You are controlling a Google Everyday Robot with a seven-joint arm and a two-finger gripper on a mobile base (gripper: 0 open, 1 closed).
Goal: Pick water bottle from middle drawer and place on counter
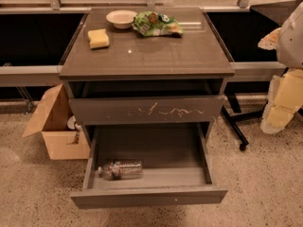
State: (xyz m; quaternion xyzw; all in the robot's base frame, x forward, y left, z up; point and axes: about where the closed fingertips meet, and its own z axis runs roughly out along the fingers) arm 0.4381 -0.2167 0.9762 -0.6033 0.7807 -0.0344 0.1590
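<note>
The water bottle is small, clear and white-capped. It lies on its side at the front left of the open middle drawer, cap pointing left. The drawer is pulled out below a shut drawer front with pale scratches. The counter is the glossy grey-brown top of the cabinet. My arm hangs at the right edge of the view, white above and pale yellow below. The gripper is at its lower end, right of the cabinet and well away from the bottle.
On the counter sit a yellow sponge, a white bowl and a green snack bag. An open cardboard box stands on the floor left of the cabinet. A black chair base is at the right.
</note>
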